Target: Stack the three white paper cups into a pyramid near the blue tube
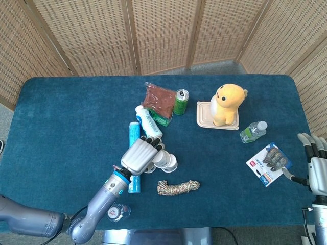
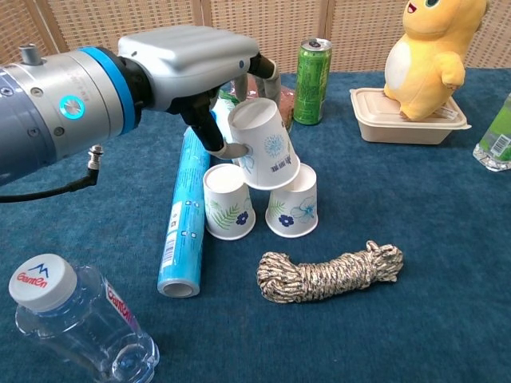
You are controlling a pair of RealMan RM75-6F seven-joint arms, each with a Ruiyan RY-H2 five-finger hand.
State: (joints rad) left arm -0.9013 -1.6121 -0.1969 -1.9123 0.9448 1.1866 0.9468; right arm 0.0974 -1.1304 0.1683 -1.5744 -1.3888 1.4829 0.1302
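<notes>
Two white paper cups stand upside down side by side, the left one [image 2: 228, 203] with a leaf print and the right one [image 2: 292, 204] with blue flowers. My left hand [image 2: 196, 68] holds a third white cup [image 2: 264, 144] upside down and tilted, just above the gap between them, its rim at their tops. The blue tube [image 2: 184, 211] lies lengthwise immediately left of the cups. In the head view my left hand [image 1: 139, 155] covers part of the cups [image 1: 168, 162]. My right hand [image 1: 317, 163] rests open at the table's right edge, holding nothing.
A coiled rope [image 2: 331, 272] lies just in front of the cups. A clear bottle [image 2: 76, 318] stands at front left. Behind the cups are a green can [image 2: 311, 70], a brown packet [image 1: 158, 95], a yellow plush [image 2: 431, 52] on a lidded box, and a card pack [image 1: 269, 163] near my right hand.
</notes>
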